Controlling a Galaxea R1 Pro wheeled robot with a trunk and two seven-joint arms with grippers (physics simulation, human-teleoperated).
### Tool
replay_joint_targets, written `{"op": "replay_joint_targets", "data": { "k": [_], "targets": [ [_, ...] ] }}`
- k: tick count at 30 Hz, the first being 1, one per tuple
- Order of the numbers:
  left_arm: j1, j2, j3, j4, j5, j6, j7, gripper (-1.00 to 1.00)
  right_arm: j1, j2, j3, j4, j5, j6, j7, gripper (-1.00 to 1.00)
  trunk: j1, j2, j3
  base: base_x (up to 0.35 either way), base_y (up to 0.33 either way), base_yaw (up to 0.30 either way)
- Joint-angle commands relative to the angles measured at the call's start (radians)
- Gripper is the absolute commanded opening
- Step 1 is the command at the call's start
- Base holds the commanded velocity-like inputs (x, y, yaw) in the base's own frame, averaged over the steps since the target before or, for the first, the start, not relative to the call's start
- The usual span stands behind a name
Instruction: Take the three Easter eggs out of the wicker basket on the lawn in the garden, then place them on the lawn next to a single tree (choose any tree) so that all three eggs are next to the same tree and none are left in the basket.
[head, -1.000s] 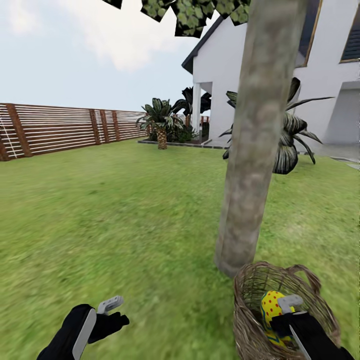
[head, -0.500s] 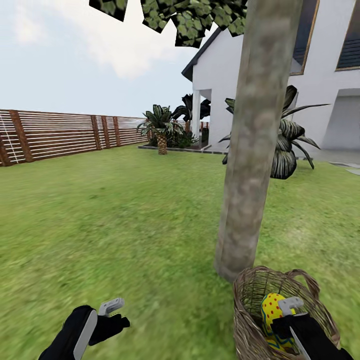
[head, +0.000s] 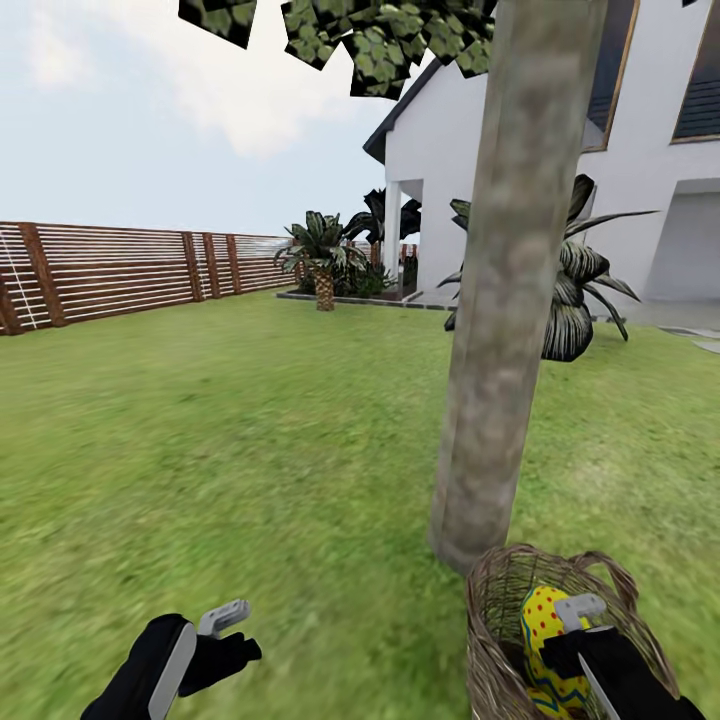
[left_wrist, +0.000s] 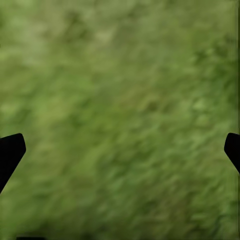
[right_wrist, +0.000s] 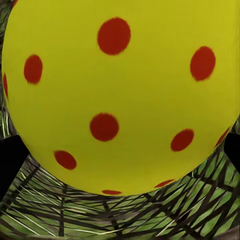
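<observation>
Left gripper (head: 228, 622) hangs low over bare lawn (head: 250, 430), fingers spread wide in the left wrist view, nothing between them but grass. Tree (head: 500, 300) trunk stands just beyond the wicker basket (head: 492, 610), base nearly touching its rim. Right gripper (head: 575, 622) is down inside the basket with an Easter egg (right_wrist: 120, 95) directly ahead of its fingers, very close; dark fingertips sit at either flank of the egg, closed on it and holding it. Egg looks rigid, smooth, likely light and slippery: hold it across its widest girth, not the tapered end. Part of another yellow egg visible below it in the basket.
</observation>
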Motion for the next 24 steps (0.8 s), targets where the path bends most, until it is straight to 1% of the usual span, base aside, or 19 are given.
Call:
{"op": "replay_joint_targets", "data": {
  "k": [1, 14, 24],
  "targets": [
    [0.000, 0.000, 0.002, -0.001, 0.003, 0.005, 0.001, 1.00, 0.000, 0.000, 0.002, -0.001, 0.011, 0.005, 0.007, -1.00, -0.004, 0.007, 0.002, 0.000, 0.000, 0.000],
    [0.000, 0.000, 0.002, -0.001, 0.002, 0.003, 0.001, 1.00, 0.000, -0.001, 0.002, -0.001, 0.011, 0.005, 0.005, -1.00, -0.054, 0.098, 0.043, 0.000, 0.000, 0.000],
    [0.000, -0.006, 0.002, -0.001, 0.003, 0.003, 0.001, 1.00, 0.000, -0.001, 0.000, -0.001, 0.010, 0.005, 0.005, -1.00, -0.092, 0.168, 0.074, 0.000, 0.000, 0.000]
  ]
}}
